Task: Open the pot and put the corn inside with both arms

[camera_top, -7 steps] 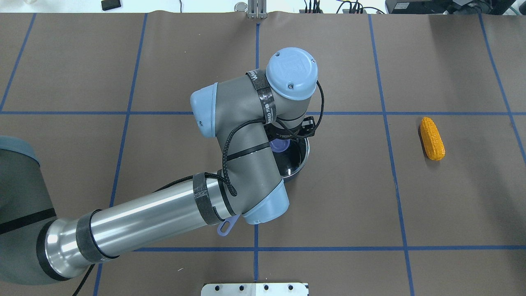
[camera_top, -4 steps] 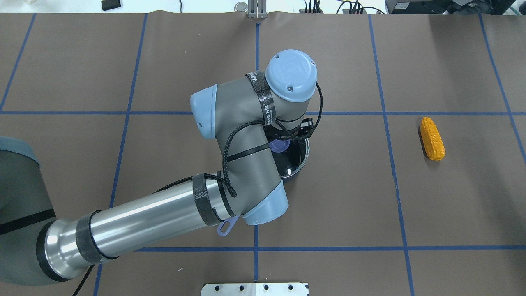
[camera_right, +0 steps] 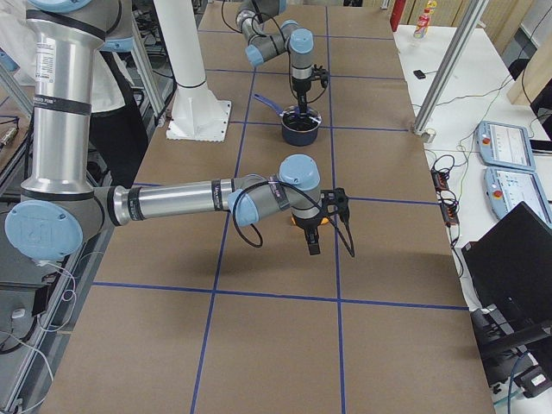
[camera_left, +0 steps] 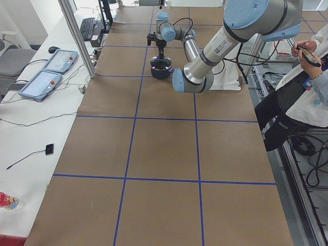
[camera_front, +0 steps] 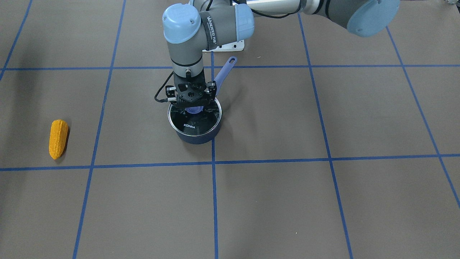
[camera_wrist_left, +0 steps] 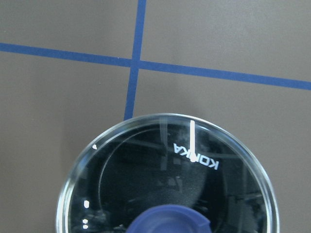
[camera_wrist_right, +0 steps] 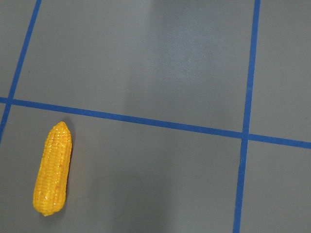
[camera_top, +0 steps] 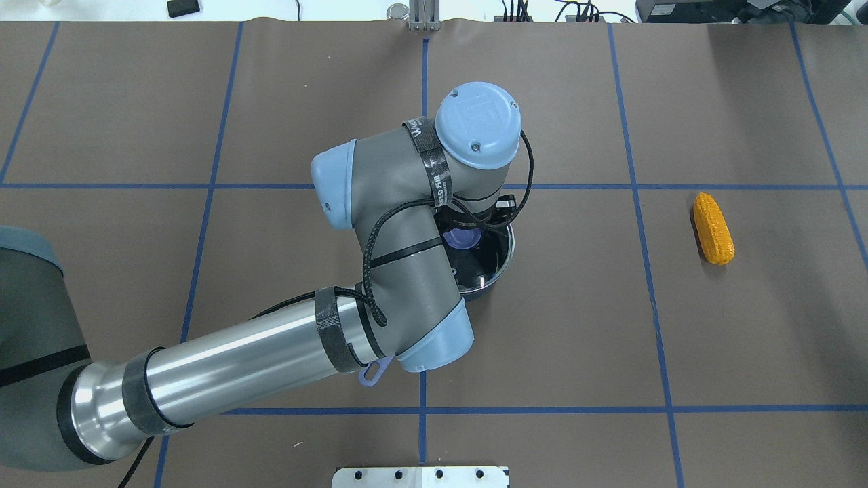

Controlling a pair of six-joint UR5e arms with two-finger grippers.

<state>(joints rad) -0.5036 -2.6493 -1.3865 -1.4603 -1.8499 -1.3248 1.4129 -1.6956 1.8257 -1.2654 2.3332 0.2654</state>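
I find the dark blue pot (camera_front: pixel 197 139) near the middle of the surface (camera_front: pixel 323 201). Its glass lid (camera_front: pixel 194 121) is on the rim, seated as far as the front view lets me judge. In the overhead view the purple handle (camera_top: pixel 375 373) points toward 7 o'clock and passes under the left arm (camera_top: pixel 237 369).

The left gripper (camera_front: pixel 193 105) hangs straight down over the lid's purple knob (camera_wrist_left: pixel 170 221). The gripper body hides the fingers at the knob, so I cannot tell whether they are spread or clamped on it.

The corn (camera_top: pixel 713 228) lies flat on the surface at 3 o'clock from the pot, well apart from it, with its narrow tip toward 12 o'clock.

The right gripper (camera_right: pixel 312 247) shows only in the side view, pointing down high above the surface, off to the side of the corn. I cannot tell how its fingers stand. Its wrist camera has the corn toward 8 o'clock of the frame, lying free.
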